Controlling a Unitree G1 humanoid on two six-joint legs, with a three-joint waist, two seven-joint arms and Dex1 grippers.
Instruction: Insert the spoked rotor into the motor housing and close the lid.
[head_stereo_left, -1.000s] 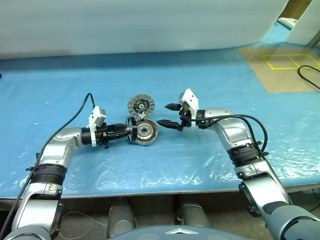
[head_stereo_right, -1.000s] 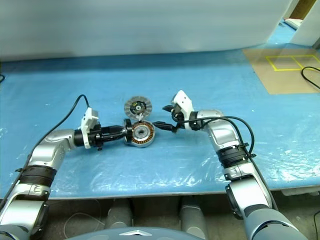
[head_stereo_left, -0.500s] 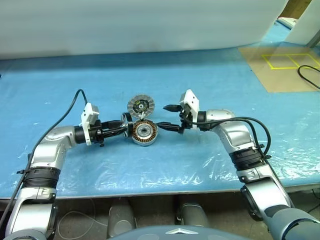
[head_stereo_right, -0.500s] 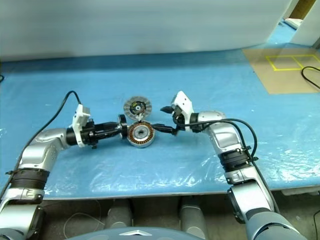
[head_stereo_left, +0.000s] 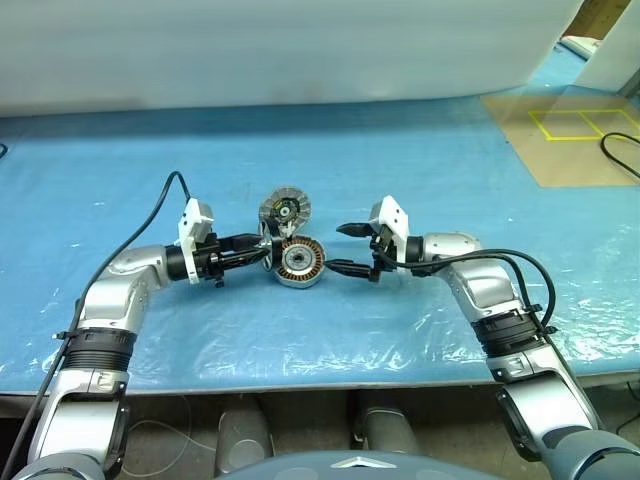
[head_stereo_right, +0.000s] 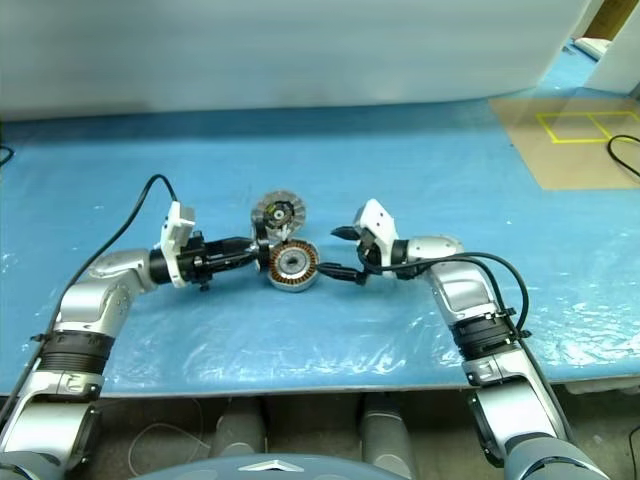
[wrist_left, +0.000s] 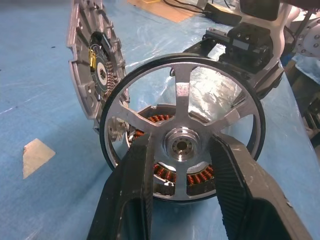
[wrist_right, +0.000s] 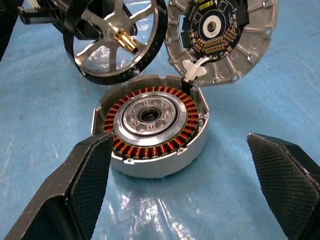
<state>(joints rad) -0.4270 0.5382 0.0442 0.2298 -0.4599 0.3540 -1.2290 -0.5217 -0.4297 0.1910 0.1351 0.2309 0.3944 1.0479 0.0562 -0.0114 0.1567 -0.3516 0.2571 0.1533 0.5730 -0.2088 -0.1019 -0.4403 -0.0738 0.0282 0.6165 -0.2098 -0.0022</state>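
Left gripper (wrist_left: 180, 165): fingers clamped on the spoked rotor (wrist_left: 182, 132) at its hub — the wheel is held on edge, up off the table.
Spoked rotor: black rim, silver spokes, a brass shaft poking out of its centre; it hangs just beside the motor housing (wrist_right: 152, 130), at the housing's left edge in the head views, not yet seated.
Motor housing: lying flat on the blue table (head_stereo_left: 420, 170), ring of copper windings and silver centre facing up.
Lid (wrist_right: 222, 37): swung open and standing up off the housing's far edge — ribbed inner face and dark centre showing.
Right gripper (head_stereo_left: 345, 248): fingers spread wide, holding nothing, poised just to the right of the housing.
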